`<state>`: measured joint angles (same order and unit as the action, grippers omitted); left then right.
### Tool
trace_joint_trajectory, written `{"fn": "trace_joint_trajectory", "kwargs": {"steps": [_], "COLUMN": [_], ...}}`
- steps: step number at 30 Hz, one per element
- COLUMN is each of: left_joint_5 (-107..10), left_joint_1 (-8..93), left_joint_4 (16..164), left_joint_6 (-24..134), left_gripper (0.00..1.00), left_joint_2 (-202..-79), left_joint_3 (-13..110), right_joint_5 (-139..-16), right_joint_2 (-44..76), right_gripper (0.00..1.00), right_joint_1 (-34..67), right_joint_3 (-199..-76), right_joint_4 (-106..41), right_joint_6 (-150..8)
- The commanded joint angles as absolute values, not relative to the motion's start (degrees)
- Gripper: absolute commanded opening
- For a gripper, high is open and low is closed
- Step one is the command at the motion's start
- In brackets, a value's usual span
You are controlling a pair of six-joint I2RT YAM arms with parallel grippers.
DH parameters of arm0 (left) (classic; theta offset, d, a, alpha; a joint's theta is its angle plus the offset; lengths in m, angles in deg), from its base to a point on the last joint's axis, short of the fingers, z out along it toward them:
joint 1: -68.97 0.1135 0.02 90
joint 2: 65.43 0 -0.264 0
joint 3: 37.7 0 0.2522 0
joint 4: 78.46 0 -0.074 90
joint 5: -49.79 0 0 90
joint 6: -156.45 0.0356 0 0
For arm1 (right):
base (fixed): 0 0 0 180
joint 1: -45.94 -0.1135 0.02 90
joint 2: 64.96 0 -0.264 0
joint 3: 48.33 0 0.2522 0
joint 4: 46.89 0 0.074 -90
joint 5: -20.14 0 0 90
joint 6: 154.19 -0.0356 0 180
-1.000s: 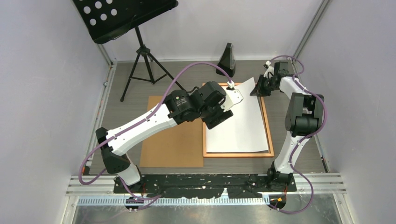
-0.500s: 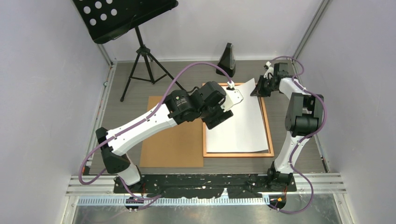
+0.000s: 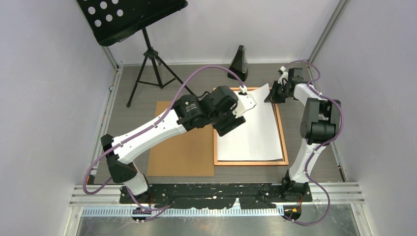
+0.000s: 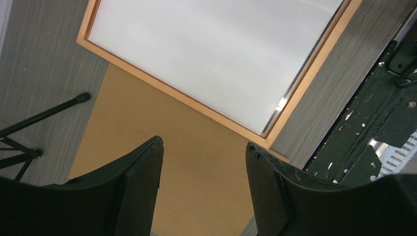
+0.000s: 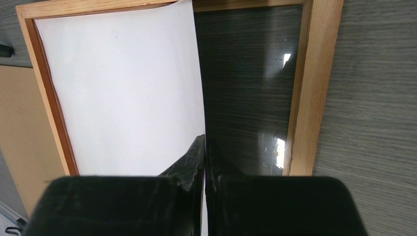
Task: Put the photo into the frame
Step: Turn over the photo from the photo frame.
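The photo [image 3: 252, 129] lies white back up inside the copper-orange frame [image 3: 251, 162] at the table's right centre. Its far right corner is lifted off the frame, pinched in my right gripper [image 3: 270, 97], which is shut on it. In the right wrist view the photo's edge [image 5: 123, 88] runs straight into the closed right gripper [image 5: 205, 138], with bare glass [image 5: 246, 73] and the frame's rail [image 5: 305, 88] beside it. My left gripper [image 4: 202, 143] hangs open and empty over the frame's left side, above the photo [image 4: 211, 54] and frame [image 4: 177, 96].
A plain brown backing board [image 3: 179, 142] lies flat left of the frame, touching it. A black music stand [image 3: 133, 19] on a tripod stands far left, and a small black wedge-shaped object [image 3: 240, 63] sits at the back. The black base rail [image 3: 216, 194] runs along the near edge.
My right gripper has shifted slightly towards the near right and down with the photo's corner still in it. The left arm has not moved.
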<state>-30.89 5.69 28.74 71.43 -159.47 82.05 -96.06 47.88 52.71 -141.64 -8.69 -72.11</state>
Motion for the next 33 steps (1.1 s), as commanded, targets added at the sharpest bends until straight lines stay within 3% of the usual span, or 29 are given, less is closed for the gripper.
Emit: {"fn": "trace_joint_trajectory", "kwargs": {"steps": [1,22,33], "left_joint_5": [-31.77,-31.24,-31.35], "left_joint_1": [5.87,5.94,5.90], "left_joint_4": [28.57,28.56,28.61], "left_joint_6": [71.64,71.62,71.56], "left_gripper": [0.63,0.64,0.65], "left_joint_2": [-159.46,-159.20,-158.95], "left_joint_3": [82.37,82.21,82.08], "right_joint_5": [-95.08,-93.47,-91.86], "right_joint_2": [43.76,44.69,45.56], "right_gripper": [0.05,0.06,0.22], "right_joint_1": [53.13,53.50,53.50], "right_joint_3": [-140.11,-139.82,-140.57], "right_joint_4": [-11.50,-13.82,-13.69], "right_joint_6": [-72.56,-73.31,-73.72]}}
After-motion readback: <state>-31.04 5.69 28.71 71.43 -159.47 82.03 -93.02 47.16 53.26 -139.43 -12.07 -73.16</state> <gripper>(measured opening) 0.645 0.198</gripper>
